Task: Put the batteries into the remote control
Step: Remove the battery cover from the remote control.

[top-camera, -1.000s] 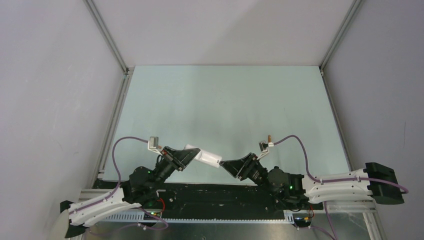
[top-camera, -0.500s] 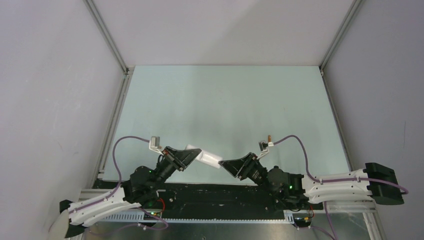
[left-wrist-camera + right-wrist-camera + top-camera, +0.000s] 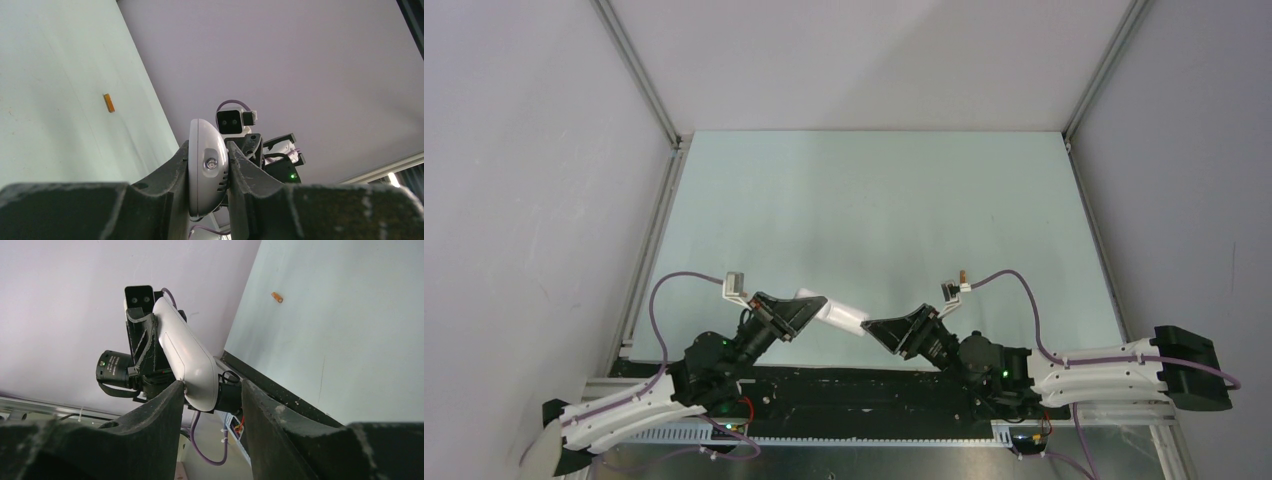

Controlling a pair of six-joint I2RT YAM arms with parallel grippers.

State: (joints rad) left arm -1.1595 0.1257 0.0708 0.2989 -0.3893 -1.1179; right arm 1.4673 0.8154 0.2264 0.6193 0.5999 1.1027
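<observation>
My left gripper [image 3: 816, 309] is shut on the white remote control [image 3: 841, 317], holding it off the table just ahead of the arm bases. The left wrist view shows the remote [image 3: 207, 165] end-on, clamped between both fingers of the left gripper [image 3: 208, 147]. My right gripper [image 3: 870, 328] is at the remote's other end. Its jaws, seen at the right gripper [image 3: 212, 385], stand open around the remote [image 3: 185, 352]: one finger touches its rounded tip and the other stays apart. One orange battery [image 3: 964, 273] lies on the table behind the right arm, and the battery [image 3: 276, 297] [image 3: 108, 102] appears in both wrist views.
The pale green table [image 3: 874, 210] is boxed in by grey walls with metal rails along its left and right edges [image 3: 649, 250]. A black strip [image 3: 854, 385] runs along the near edge by the arm bases. Purple cables loop over both wrists.
</observation>
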